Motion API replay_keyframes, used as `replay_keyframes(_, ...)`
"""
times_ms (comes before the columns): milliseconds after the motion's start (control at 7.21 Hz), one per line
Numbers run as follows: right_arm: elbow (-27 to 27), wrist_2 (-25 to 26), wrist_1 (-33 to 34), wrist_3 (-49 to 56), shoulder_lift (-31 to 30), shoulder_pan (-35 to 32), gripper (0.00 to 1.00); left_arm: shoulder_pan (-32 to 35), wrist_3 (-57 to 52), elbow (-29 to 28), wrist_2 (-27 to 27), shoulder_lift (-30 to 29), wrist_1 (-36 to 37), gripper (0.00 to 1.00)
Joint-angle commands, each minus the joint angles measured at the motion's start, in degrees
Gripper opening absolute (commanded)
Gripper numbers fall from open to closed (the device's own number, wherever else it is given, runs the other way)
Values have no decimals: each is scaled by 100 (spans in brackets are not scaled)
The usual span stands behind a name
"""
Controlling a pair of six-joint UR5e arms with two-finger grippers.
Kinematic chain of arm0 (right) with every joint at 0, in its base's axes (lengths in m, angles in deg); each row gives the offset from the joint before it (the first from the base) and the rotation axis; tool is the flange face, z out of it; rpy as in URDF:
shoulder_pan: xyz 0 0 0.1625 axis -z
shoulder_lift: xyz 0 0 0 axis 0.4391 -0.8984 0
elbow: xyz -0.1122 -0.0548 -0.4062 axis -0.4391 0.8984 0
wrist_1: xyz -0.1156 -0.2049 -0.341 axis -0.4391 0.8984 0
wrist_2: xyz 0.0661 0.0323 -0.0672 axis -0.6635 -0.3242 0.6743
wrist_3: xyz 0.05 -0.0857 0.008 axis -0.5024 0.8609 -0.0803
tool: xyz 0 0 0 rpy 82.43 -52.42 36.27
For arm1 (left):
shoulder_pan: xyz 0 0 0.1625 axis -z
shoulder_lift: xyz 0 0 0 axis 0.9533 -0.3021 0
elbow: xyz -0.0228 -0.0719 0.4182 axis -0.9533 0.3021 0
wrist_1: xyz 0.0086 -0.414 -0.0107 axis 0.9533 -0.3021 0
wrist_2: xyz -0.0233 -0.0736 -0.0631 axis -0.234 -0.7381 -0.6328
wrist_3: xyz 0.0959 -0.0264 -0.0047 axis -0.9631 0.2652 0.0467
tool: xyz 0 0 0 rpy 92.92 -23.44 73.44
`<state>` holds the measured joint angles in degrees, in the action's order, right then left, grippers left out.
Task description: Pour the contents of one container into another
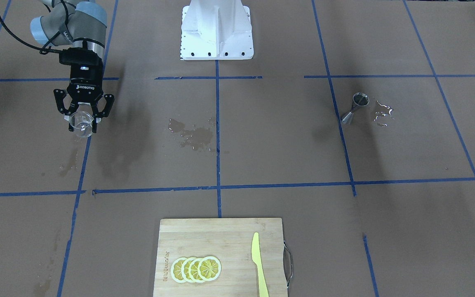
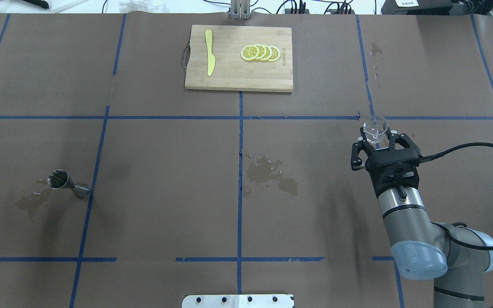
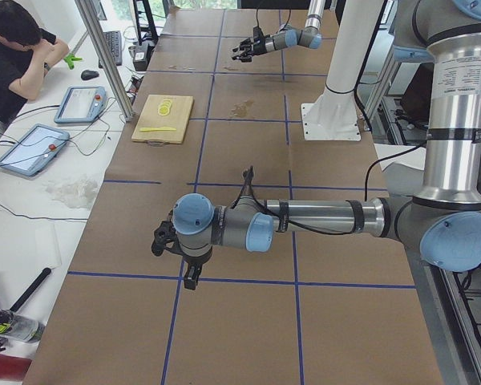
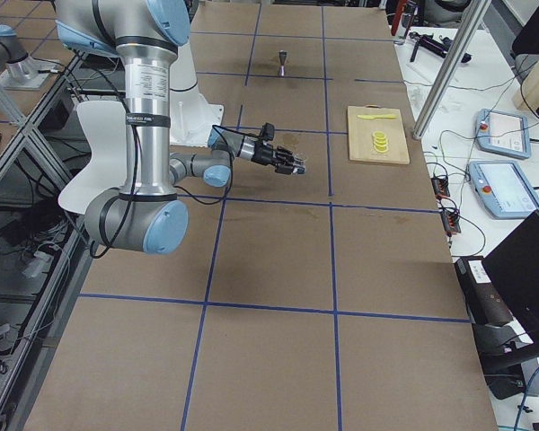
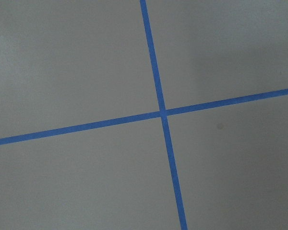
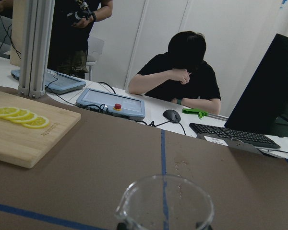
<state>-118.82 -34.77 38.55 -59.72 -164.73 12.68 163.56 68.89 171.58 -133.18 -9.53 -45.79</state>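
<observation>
The clear glass tumbler (image 1: 81, 123) hangs above the table on the robot's right side, with my right gripper (image 1: 81, 119) shut on it. The overhead view shows the tumbler (image 2: 375, 127) sticking out past the gripper (image 2: 377, 137). Its spouted rim (image 6: 165, 203) fills the bottom of the right wrist view. The steel jigger (image 1: 355, 108) stands far off on the robot's left side, also visible from overhead (image 2: 67, 183). My left gripper (image 3: 176, 255) shows only in the exterior left view, low over bare table; it is open.
A wet patch (image 2: 268, 171) stains the table's middle and a small puddle (image 1: 382, 113) lies beside the jigger. A wooden cutting board (image 2: 229, 77) with lemon slices (image 2: 260, 52) and a yellow knife (image 2: 209, 57) sits at the far edge. The robot's white base (image 1: 217, 31) stands between the arms.
</observation>
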Motion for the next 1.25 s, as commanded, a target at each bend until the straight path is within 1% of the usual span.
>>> replay_keyframes(0, 205, -13, -1, -1171, -38, 18, 0, 0, 0, 2, -3, -9, -7, 100)
replay_keyframes(139, 457, -39, -1, -1290, -38, 27, 0, 0, 9, 2, -3, -17, -7, 100)
replay_keyframes(277, 607, -48, -44, -1674, -38, 27, 0, 0, 0, -7, -3, -26, -7, 100)
replay_keyframes(416, 661, -48, -71, -1800, -38, 44, 0, 0, 9, 2, -12, -35, -7, 100)
replay_keyframes(555, 844, -48, -80, -1810, -30, 71, 0, 0, 9, 2, -12, -52, -7, 100)
replay_keyframes(832, 907, -48, -80, -1845, -38, 123, 0, 0, 0, 2, -12, -70, -7, 100)
replay_keyframes(971, 1029, -39, -80, -2332, -30, 219, 2, 0, 0, 2, -21, -70, -7, 100)
replay_keyframes(1109, 1074, -39, -80, -2381, -38, 264, 3, -9, 9, 2, -21, -79, -7, 100)
